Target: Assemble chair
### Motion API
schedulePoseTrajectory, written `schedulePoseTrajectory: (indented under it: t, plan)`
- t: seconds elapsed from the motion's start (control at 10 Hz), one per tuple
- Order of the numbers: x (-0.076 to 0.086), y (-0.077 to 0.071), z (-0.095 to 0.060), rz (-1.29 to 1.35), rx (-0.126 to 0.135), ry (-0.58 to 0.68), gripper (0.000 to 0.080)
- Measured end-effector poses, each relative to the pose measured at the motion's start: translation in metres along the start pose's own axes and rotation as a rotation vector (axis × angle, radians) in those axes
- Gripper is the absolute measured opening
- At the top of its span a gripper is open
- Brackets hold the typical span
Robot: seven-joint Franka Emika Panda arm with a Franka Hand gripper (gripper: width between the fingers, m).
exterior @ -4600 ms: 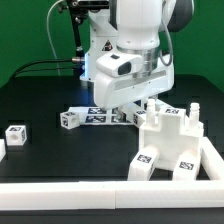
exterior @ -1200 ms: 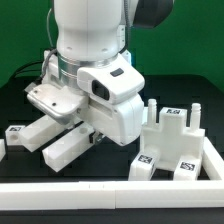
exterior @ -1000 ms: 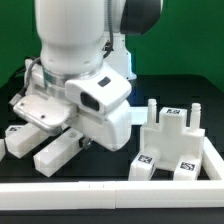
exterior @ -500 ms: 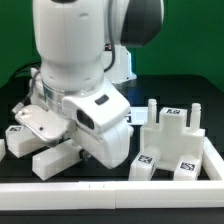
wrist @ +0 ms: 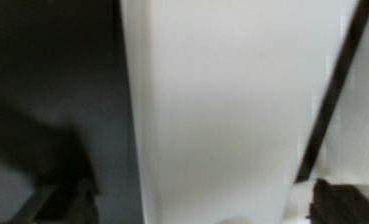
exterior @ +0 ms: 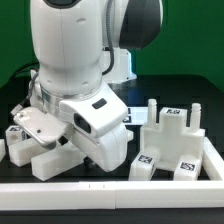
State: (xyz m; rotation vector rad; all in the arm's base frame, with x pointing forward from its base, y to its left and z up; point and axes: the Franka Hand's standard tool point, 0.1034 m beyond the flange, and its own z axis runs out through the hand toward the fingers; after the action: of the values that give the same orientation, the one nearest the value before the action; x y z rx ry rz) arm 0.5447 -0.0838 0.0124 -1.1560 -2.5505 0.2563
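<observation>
Chair bar [wrist: 225, 90]: being straddled by gripper [wrist: 202, 198], jaws wide. Set-down at the exterior view's left is being judged complete; a straight lift-off is being called for next

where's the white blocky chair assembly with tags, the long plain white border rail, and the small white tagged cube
white blocky chair assembly with tags [exterior: 176, 137], exterior view, its front face
long plain white border rail [exterior: 110, 193], exterior view, middle of its length
small white tagged cube [exterior: 14, 130], exterior view, its tagged top

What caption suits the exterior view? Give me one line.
Robot arm crouched low over loose white chair parts, beside a tagged chair block.
</observation>
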Motion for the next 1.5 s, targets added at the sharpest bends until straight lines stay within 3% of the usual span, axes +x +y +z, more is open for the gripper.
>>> schedulePoseTrajectory:
  t: [0.3, 0.4, 0.5, 0.8, 1.1, 1.2, 1.5]
  plan:
    - [-0.005, -0.008, -0.045, 0.178, -0.014, -0.064, 0.0648]
    - [-0.004, -0.007, -0.055, 0.261, -0.037, -0.076, 0.0648]
    - [-0.005, -0.009, -0.057, 0.296, -0.058, -0.086, 0.0649]
    - [-0.006, -0.011, -0.053, 0.537, -0.062, -0.075, 0.0649]
    - [-0.021, -0.035, -0.055, 0.947, -0.100, 0.004, 0.0649]
    - [-0.018, -0.037, -0.054, 1.067, -0.073, 0.024, 0.0649]
    - [-0.017, -0.035, -0.052, 1.239, -0.072, 0.031, 0.0649]
